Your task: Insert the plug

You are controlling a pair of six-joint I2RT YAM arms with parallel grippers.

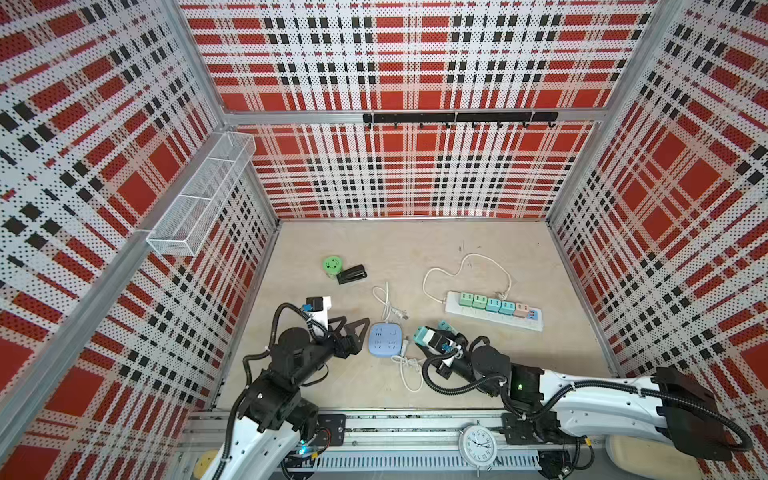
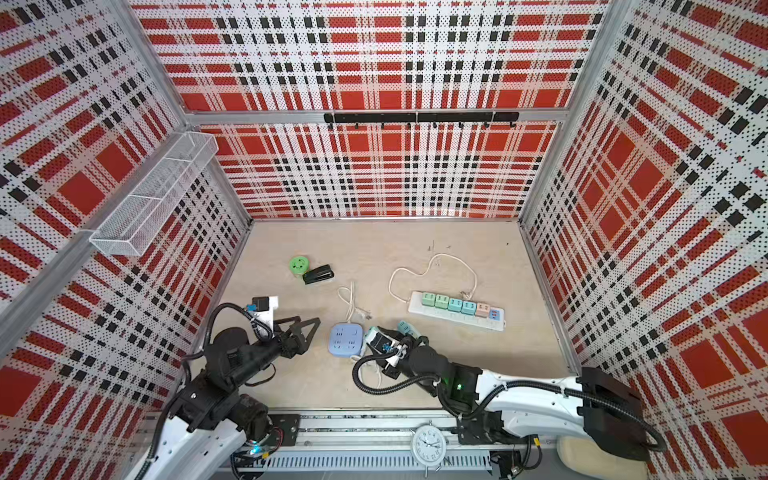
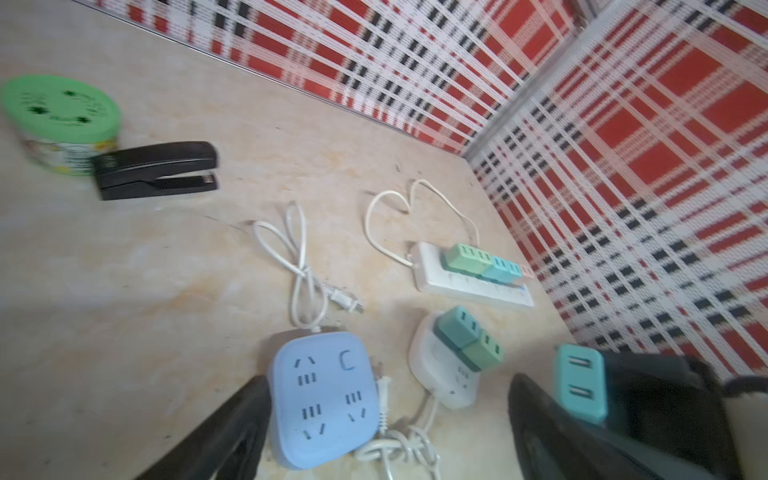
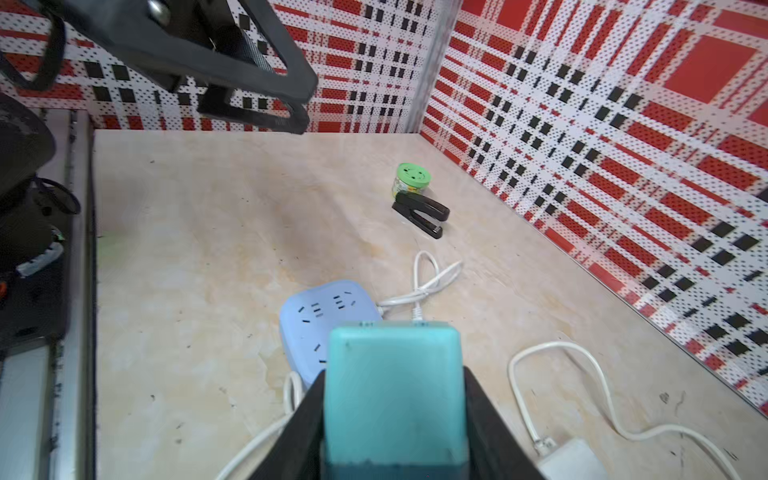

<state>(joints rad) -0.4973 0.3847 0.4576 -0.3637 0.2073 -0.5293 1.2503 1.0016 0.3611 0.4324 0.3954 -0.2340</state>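
Note:
A teal plug [image 4: 395, 390] sits clamped between the fingers of my right gripper [image 4: 395, 415], which is shut on it. In both top views this gripper [image 1: 428, 337] hovers just right of the blue square socket block [image 1: 385, 340] and well above the table. From the left wrist view the plug [image 3: 579, 382] shows two slots on its face. My left gripper [image 1: 356, 321] stands open at the left side of the blue socket block [image 3: 324, 395], one finger [image 3: 232, 432] beside its edge, holding nothing.
A small white socket [image 3: 444, 365] carrying teal and green adapters lies right of the blue block. Behind it lies a white power strip [image 1: 494, 311] with several coloured adapters and a looped cord. A loose corded plug [image 1: 397, 311], black stapler [image 1: 351, 274] and green-lidded tub [image 1: 332, 266] lie further back.

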